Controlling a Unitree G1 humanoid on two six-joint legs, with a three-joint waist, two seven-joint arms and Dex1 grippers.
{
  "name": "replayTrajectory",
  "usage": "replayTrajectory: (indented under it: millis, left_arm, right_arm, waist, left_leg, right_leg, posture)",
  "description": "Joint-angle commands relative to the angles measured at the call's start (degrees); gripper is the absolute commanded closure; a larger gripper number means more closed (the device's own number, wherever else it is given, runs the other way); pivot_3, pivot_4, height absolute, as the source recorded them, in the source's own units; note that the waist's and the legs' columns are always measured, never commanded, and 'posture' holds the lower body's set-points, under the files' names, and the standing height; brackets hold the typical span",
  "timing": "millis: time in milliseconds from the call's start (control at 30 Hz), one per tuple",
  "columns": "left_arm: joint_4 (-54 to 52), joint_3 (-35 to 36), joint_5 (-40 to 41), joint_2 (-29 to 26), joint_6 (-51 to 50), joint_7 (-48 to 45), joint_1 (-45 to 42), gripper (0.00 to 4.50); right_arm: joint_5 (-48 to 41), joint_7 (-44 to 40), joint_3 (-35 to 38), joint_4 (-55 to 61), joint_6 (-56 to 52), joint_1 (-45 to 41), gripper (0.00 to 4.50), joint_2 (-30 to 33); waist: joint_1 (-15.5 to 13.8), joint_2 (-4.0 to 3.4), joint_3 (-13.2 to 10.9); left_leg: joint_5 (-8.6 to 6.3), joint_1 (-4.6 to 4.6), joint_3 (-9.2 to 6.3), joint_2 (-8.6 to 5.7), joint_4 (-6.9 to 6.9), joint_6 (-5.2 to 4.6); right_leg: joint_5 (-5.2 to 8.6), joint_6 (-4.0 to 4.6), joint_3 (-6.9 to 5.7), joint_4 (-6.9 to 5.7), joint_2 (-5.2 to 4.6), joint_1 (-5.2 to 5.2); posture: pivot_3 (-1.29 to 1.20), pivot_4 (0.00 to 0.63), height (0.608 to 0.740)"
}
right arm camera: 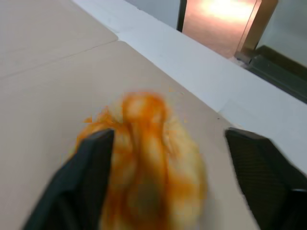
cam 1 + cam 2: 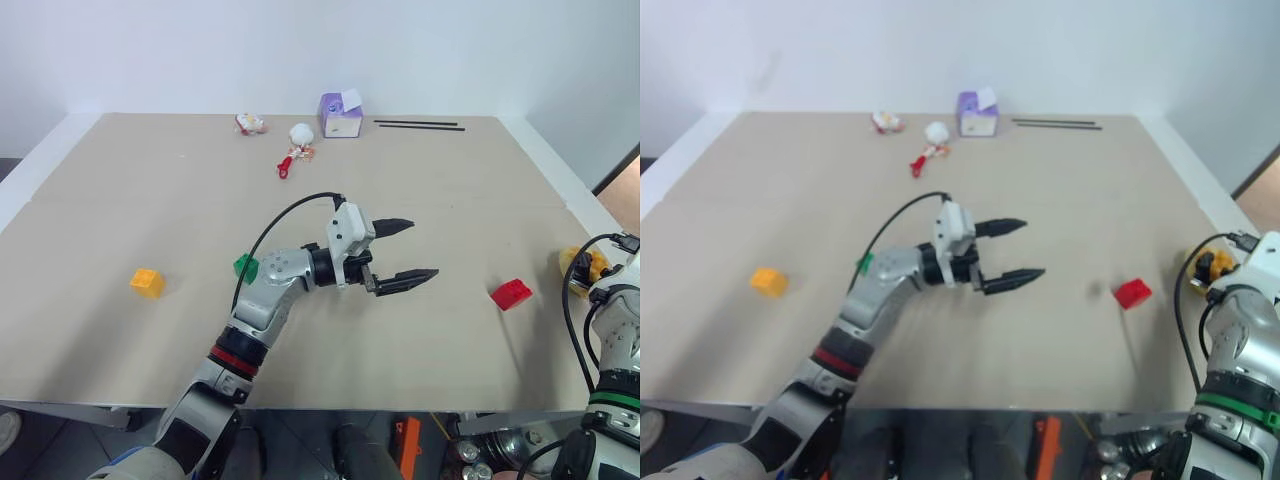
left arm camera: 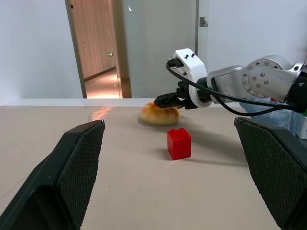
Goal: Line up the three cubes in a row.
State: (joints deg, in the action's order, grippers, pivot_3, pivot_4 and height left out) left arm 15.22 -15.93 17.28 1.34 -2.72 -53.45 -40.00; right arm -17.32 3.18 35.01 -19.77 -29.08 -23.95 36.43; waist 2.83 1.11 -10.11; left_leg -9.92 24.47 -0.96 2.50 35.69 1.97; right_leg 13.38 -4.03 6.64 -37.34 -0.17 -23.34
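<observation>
Three studded cubes lie apart on the tan table (image 2: 180,190). The yellow-orange cube (image 2: 147,282) is at the left. Beside my left forearm and partly behind it sits the green cube (image 2: 245,266). The red cube (image 2: 511,294) sits toward the right, also seen as the red cube (image 3: 179,143) ahead of my left fingers. My left gripper (image 2: 422,248) hovers over the middle of the table, open and empty, pointing right at the red cube from a hand's width away. My right gripper (image 1: 169,135) stands open astride the yellow bun (image 1: 148,158) at the table's right edge.
At the back of the table stand a purple-and-white box (image 2: 340,115), two thin black sticks (image 2: 420,125) and a few small toys (image 2: 295,145). The bun (image 2: 578,265) lies close to the right edge, just beyond the red cube.
</observation>
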Motion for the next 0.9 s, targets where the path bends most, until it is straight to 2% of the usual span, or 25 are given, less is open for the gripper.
replayTrajectory:
  millis: [33,100,233,400,600,900]
  left_arm:
    - [-1.05,0.09,0.14,0.27,0.52,-0.72,0.13,0.0]
    - [-1.59,0.21,0.28,-0.05,0.29,-1.05,0.46,0.0]
    - [-2.7,0.11,0.12,-1.3,0.33,-2.07,1.48,0.0]
    - [-2.9,-0.17,-0.02,-1.88,0.83,-2.62,2.01,0.0]
    - [-3.38,-0.35,0.54,-1.82,0.51,-3.26,2.32,0.0]
    - [-3.28,-0.31,0.64,-1.57,0.09,-3.98,2.07,0.0]
  right_arm:
    - [-2.25,-4.46,1.56,5.37,5.57,0.47,0.01,0.27]
    - [-5.91,-11.17,1.18,8.63,7.29,0.88,0.01,0.12]
    - [-15.46,-29.84,-3.93,19.02,0.95,6.51,0.01,2.04]
    - [-15.32,-40.22,-9.26,23.98,-1.22,14.53,0.01,6.33]
    - [-11.17,-41.08,-11.58,22.35,0.07,17.29,0.01,7.58]
    - [-10.44,-40.35,-9.76,21.97,-0.57,18.76,0.01,7.22]
  waist:
    - [0.01,-0.02,0.01]
    - [0.11,-0.07,0.02]
    - [0.12,-0.08,0.02]
    - [-0.26,-0.1,0.02]
    - [-0.16,-0.09,0.02]
    - [-0.1,-0.08,0.01]
  left_leg:
    - [0.0,-0.01,-0.01,0.0,0.0,0.0]
    - [0.0,-0.03,0.0,0.01,-0.01,-0.01]
    - [0.01,-0.04,-0.06,0.02,-0.02,-0.02]
    - [0.02,0.06,-0.15,-0.01,0.01,-0.02]
    - [0.02,0.15,-0.14,-0.11,0.19,-0.01]
    - [0.04,0.14,-0.17,-0.11,0.17,-0.02]
  right_leg:
    - [0.0,0.0,0.0,0.0,0.0,0.0]
    - [-0.01,0.0,0.0,0.0,0.01,0.0]
    - [-0.01,0.0,-0.03,0.0,0.04,0.04]
    - [0.06,0.0,-0.1,0.0,0.02,0.05]
    - [0.16,0.12,-0.03,0.04,-0.04,0.04]
    - [0.14,0.15,-0.04,0.03,-0.02,0.04]
  posture:
    - [0.0,0.15,0.74]
    - [0.0,0.15,0.74]
    - [0.0,0.15,0.74]
    - [0.0,0.15,0.74]
    - [0.0,0.15,0.74]
    - [0.0,0.15,0.74]
